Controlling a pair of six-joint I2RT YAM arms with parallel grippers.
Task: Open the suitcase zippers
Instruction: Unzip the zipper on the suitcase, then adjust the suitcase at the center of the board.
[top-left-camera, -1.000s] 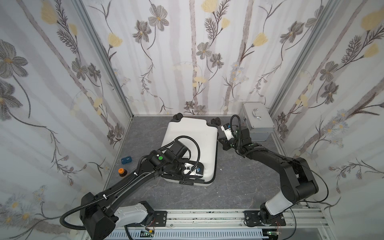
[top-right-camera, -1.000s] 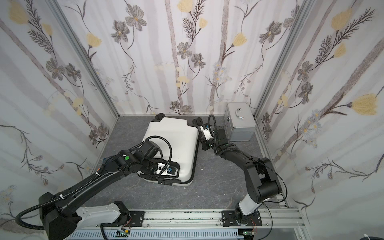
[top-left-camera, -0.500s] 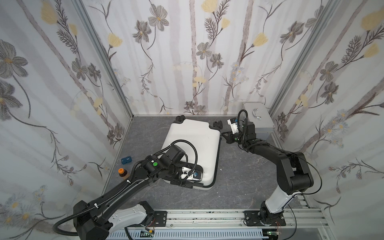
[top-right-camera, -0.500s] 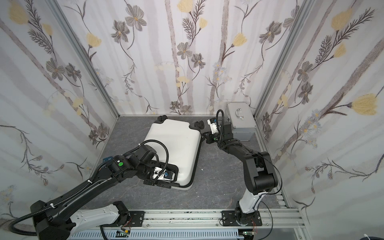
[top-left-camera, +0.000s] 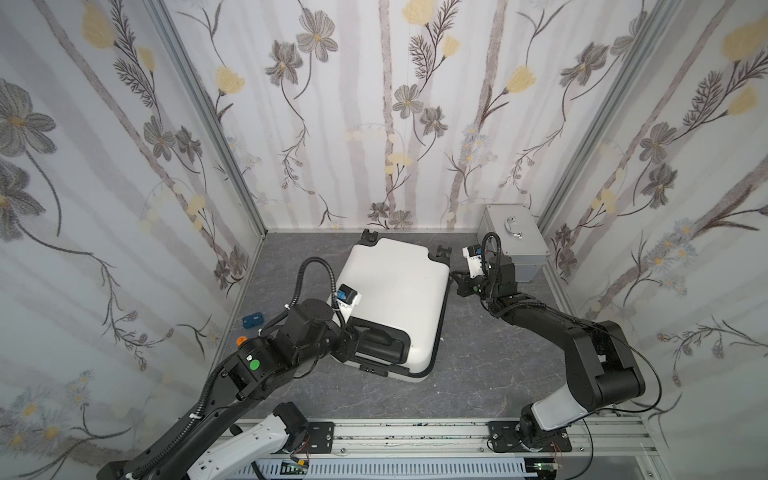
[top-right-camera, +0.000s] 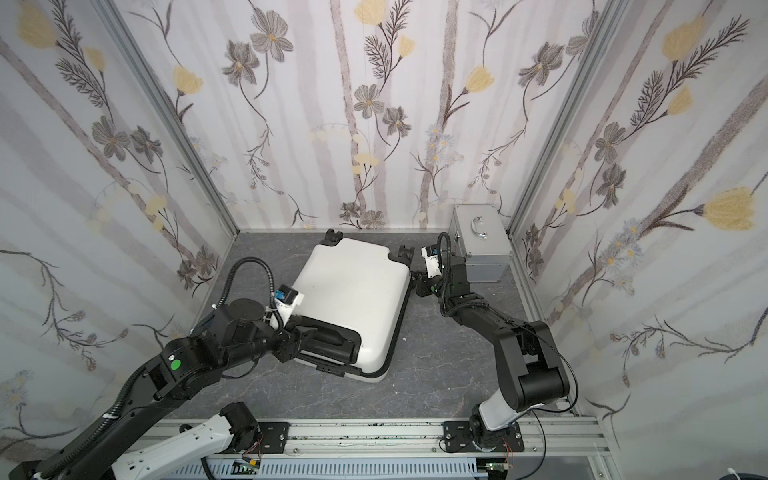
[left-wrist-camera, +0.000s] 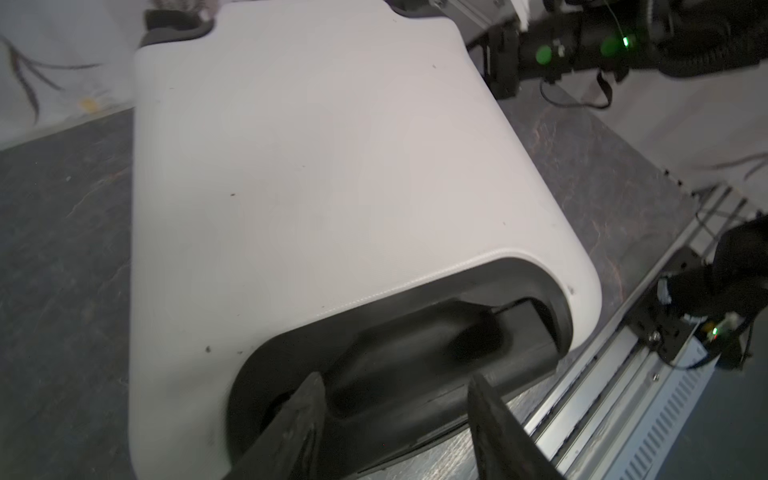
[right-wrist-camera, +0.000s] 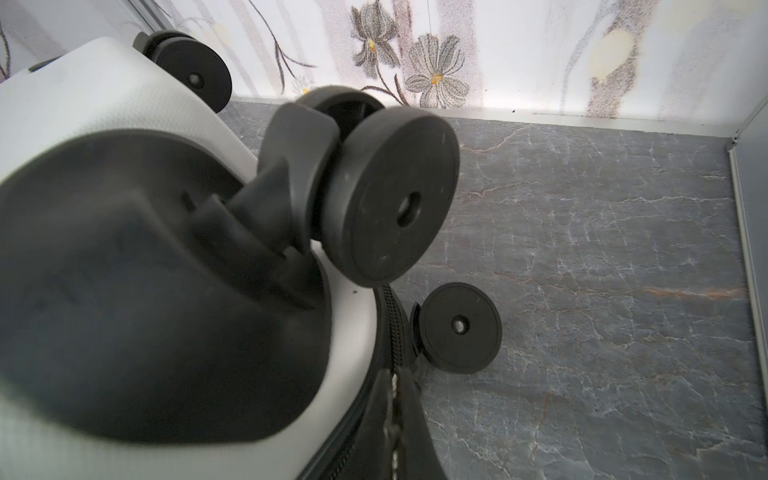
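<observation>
Left hand (left-wrist-camera: 395, 386) standing open astride the suitcase (top-left-camera: 395, 291) handle recess (left-wrist-camera: 415, 353), fingers spreading wider than a second ago.
The right hand (top-left-camera: 459, 286) is staying closed at the zippers (right-wrist-camera: 392, 324) beside a far wheel (right-wrist-camera: 390, 195). The suitcase is lying mid-tabletop (top-left-camera: 478, 374), its wheel end pointing toward the far edge.

Bright light, seemingly motion-blurred wrist views

Shows smooth matt white hard plastic on the suitcase (top-left-camera: 395, 286), dull scuffed black plastic wheels (right-wrist-camera: 390, 195), black woven cloth along the zippers (right-wrist-camera: 391, 326), brushed silver metal box (top-left-camera: 498, 239), matt marbled tabletop (top-left-camera: 478, 374).
</observation>
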